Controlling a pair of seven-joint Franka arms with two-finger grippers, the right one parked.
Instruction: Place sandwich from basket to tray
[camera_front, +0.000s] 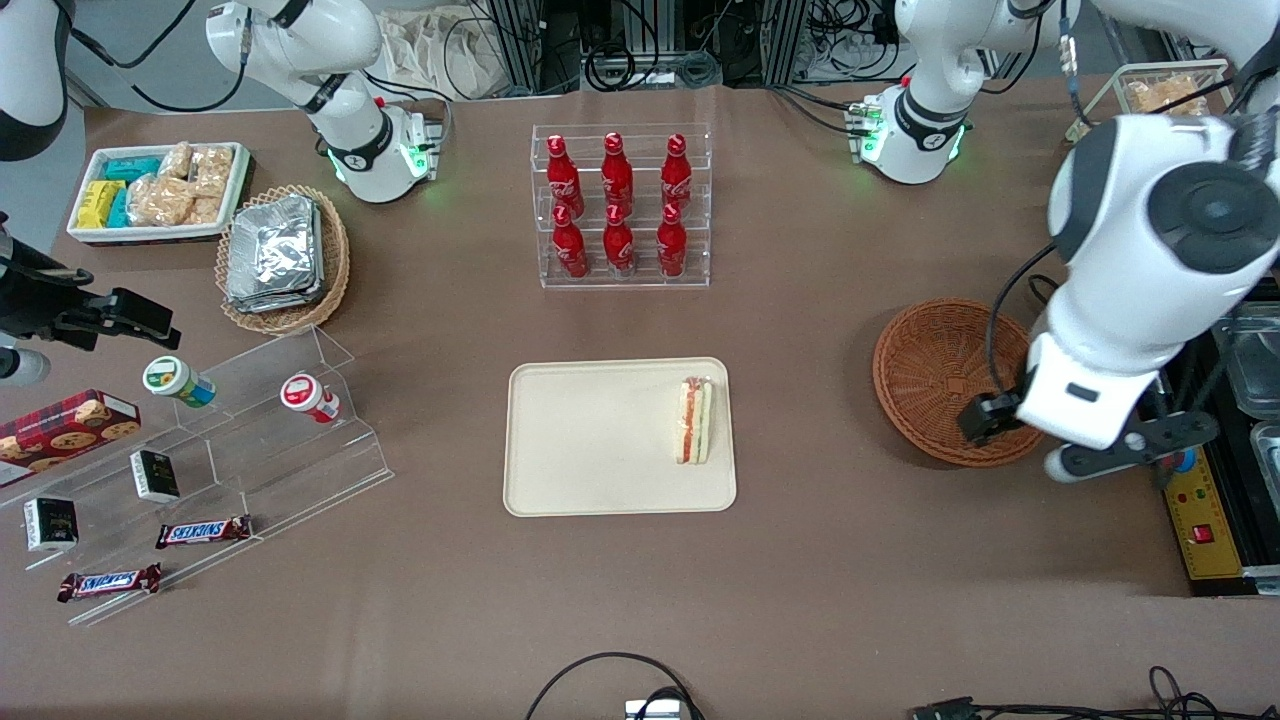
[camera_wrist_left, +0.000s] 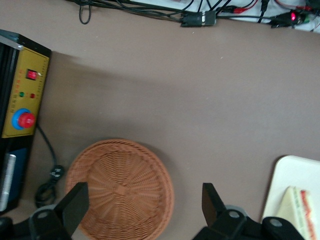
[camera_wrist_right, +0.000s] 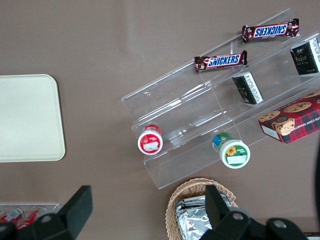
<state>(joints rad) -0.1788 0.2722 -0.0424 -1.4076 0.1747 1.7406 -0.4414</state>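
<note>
Brown table (camera_front: 850, 560): gripper (camera_wrist_left: 145, 207) spread wide above basket (camera_wrist_left: 120, 187), holding nothing.

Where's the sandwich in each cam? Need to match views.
Front view: the sandwich lies on the tray, at the edge nearest the basket.
Left wrist view: one corner of the sandwich shows on the tray, beside the open, empty hand above the basket.
Right wrist view: not in it; only a bare end of the tray.
Shared landmark: the tray.
</note>
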